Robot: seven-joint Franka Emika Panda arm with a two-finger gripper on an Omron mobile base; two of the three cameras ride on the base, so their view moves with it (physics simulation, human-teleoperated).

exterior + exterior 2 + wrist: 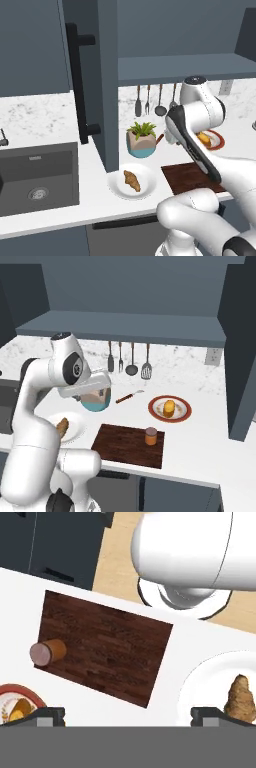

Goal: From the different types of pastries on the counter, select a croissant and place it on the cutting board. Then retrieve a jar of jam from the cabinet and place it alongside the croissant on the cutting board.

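Croissant (239, 697) on its white plate (200, 684), just beside one fingertip of the gripper (127, 714) in the hand view.
Both fingertips stand wide apart with nothing between them, raised above the counter (200, 441). Slim, golden-brown and ridged, with tapered ends, the croissant lies left of the cutting board (122, 448) (the rounder yellow-orange bun (169, 406) sits on a red-rimmed plate (184, 411) behind it). On the dark reddish-brown board's right corner stands the jar of jam (151, 435), orange-brown with a darker lid.
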